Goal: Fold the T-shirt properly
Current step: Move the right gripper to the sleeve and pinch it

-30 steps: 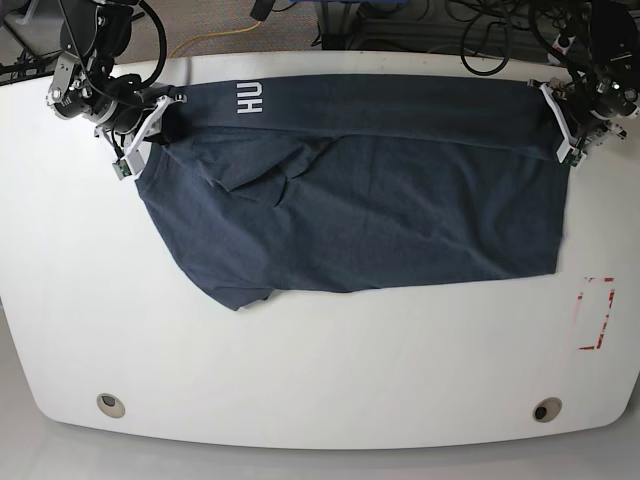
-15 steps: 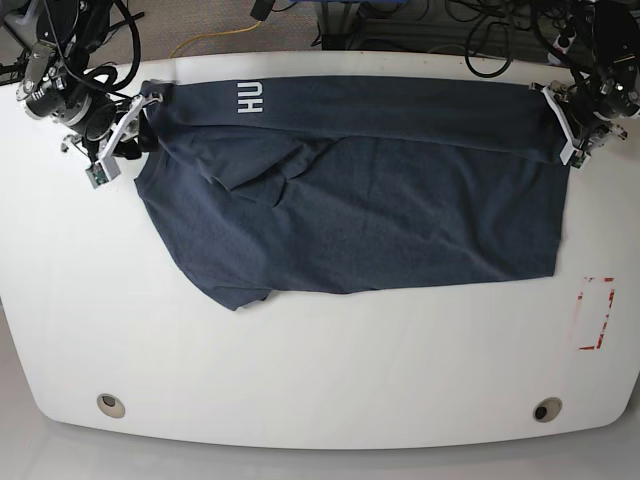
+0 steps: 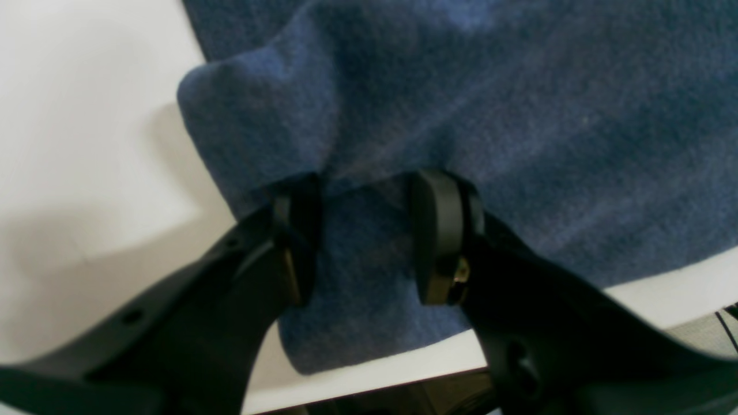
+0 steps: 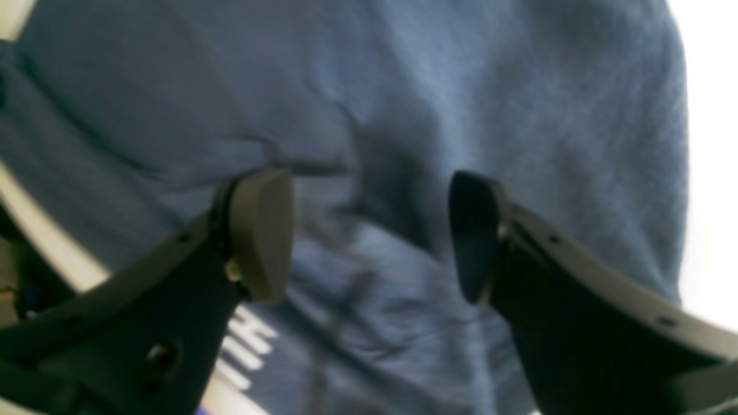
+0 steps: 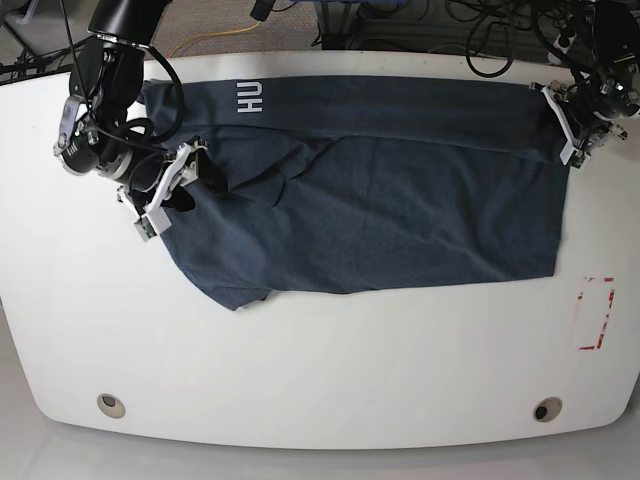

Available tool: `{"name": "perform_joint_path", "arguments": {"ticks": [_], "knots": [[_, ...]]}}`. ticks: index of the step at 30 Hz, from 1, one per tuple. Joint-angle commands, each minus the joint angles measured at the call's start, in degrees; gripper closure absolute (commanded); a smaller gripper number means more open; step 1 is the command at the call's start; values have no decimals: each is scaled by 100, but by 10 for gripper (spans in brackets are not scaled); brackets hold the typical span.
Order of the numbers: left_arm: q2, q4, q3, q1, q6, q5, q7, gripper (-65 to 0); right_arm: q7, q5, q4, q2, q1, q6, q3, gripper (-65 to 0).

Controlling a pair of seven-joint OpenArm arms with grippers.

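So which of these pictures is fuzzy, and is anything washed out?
Right wrist view: soft all over, the T-shirt weave smeared, table at the right edge blown out white. Left wrist view: sharper, fabric fuzz visible. Base view: crisp, though the table edges bow like a fisheye.

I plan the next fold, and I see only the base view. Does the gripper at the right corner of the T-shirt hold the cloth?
Observer: Yes. In the left wrist view, the left gripper has a bunched fold of the T-shirt pinched between its pads.
Operator: And the other gripper, on the lettering side?
Observer: The right gripper is open. Its pads stand wide apart with nothing clamped between them, and only cloth shows behind the gap.
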Motion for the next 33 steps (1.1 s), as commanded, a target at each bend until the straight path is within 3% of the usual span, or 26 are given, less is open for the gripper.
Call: {"name": "perform_joint_path", "arguments": {"ticks": [1,16,27,29,33], "knots": [[-10,-48,30,73,-3,233,275,-242,113,-47,-61,83,274,32,-143,-380],[-1,-48,30,73,-3,233,275,-242,122,-1225,-940,-110,1127,32,-1655,-379],[-1,-66,21,73,-3,233,275,-242,140,-1277,-1072,-242,1109,32,-2034,-373],[-1,-66,21,73,-3,233,267,-242,149,-1277,-1072,-242,1109,32,-2034,-335],[7,-57,21,73,-3,233,267,-242,307,-1269,-1072,-242,1101,32,-2034,-128]]}}
